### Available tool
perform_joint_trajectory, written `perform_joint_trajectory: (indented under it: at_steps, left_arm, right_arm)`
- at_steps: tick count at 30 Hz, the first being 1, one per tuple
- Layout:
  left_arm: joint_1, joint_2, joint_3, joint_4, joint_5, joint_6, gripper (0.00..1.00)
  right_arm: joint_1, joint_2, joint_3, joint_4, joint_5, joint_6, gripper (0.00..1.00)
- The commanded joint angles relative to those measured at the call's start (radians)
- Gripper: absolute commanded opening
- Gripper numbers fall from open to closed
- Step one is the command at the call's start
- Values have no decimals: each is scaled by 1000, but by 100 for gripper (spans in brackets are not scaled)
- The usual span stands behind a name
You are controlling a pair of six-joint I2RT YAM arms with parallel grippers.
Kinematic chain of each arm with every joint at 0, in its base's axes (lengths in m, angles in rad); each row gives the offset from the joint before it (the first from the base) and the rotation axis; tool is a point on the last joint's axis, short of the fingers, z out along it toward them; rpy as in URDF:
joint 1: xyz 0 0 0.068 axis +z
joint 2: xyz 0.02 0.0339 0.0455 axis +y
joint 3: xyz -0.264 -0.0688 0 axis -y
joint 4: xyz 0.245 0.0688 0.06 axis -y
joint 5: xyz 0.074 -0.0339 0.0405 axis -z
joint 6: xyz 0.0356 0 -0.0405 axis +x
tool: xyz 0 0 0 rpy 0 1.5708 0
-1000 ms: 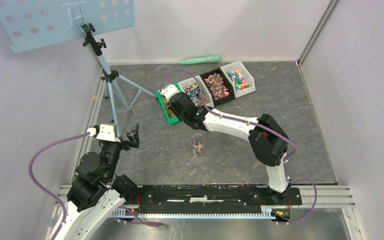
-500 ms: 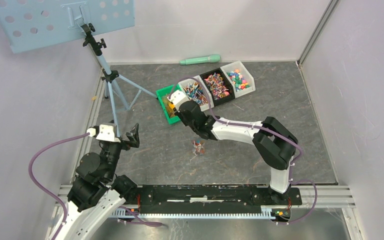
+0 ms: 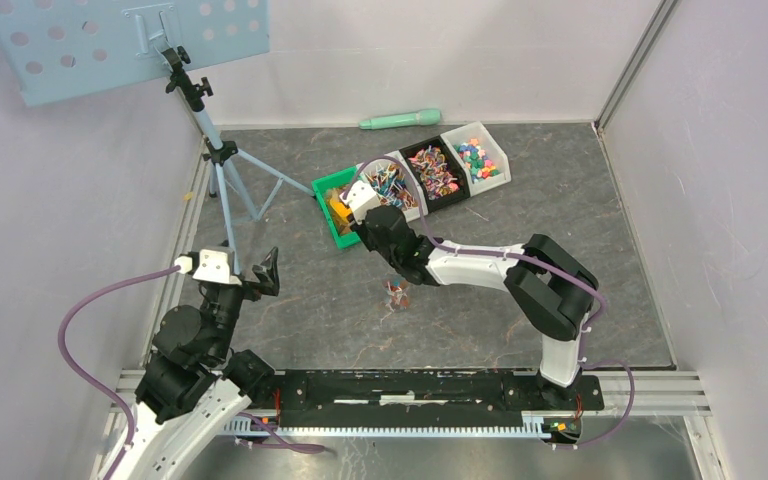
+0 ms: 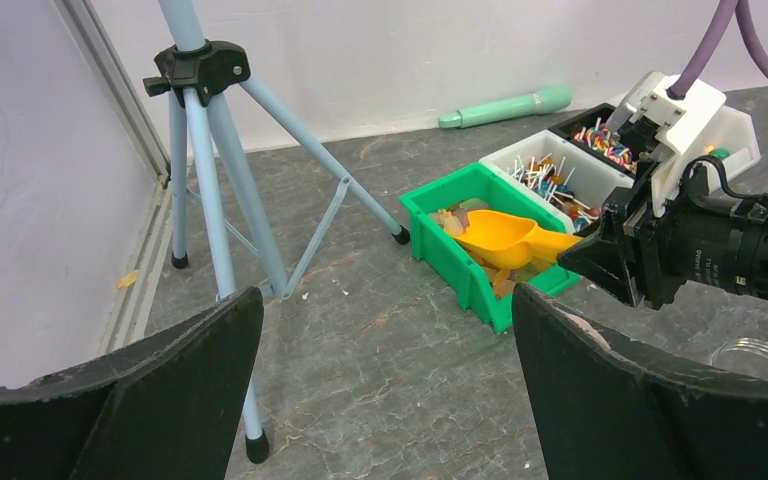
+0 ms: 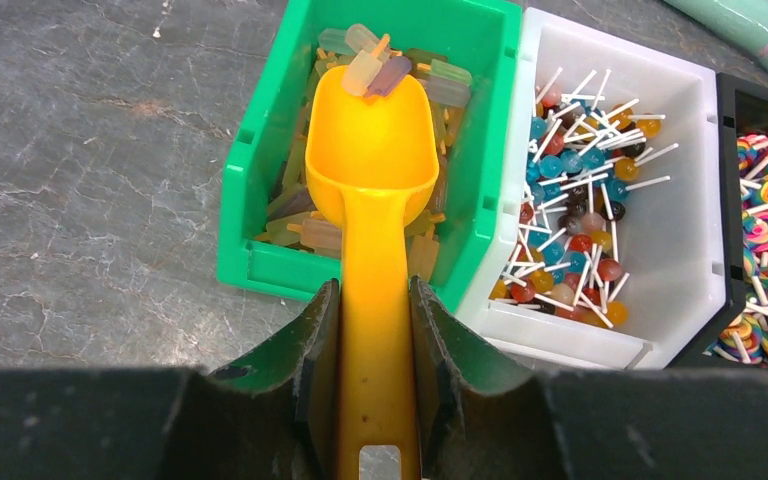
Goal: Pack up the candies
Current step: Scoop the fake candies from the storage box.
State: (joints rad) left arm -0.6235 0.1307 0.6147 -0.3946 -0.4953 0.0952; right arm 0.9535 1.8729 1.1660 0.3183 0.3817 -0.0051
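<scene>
My right gripper (image 5: 372, 300) is shut on the handle of the yellow scoop (image 5: 371, 150). The scoop's bowl hangs over the green bin (image 5: 250, 150), which holds pale and golden-brown candies (image 5: 295, 200). Two or three candies (image 5: 372, 68) lie at the scoop's front lip. In the top view the right gripper (image 3: 360, 207) is at the bin's near right corner. More candies fill the white bin (image 3: 477, 158) at the far right of the row. A small clear container (image 3: 396, 293) with a few candies stands mid-table. My left gripper (image 4: 385, 300) is open and empty, at the near left (image 3: 252, 278).
Between the green and white bins stand a white bin of lollipops (image 5: 600, 190) and a black bin of swirl lollipops (image 3: 434, 170). A blue tripod (image 3: 222, 160) with a perforated plate stands at the back left. A mint-green cylinder (image 3: 400, 119) lies by the back wall.
My right gripper has drawn back to the right and nearer from over the green bin, so the yellow scoop now shows above the bin. The left arm has not moved.
</scene>
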Motion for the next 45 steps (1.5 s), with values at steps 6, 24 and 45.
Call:
perform_joint_trajectory:
  at_steps: [6, 24, 45]
  left_arm:
    - [4, 23, -5, 37, 13, 7, 100]
    - [4, 55, -11, 30, 32, 7, 100]
    - [3, 68, -4, 47, 29, 12, 100]
  right_arm:
    - [-2, 5, -55, 183, -33, -10, 0]
    - [-5, -60, -284, 584, -95, -76, 0]
    - [-25, -408, -549, 664, -157, -195, 0]
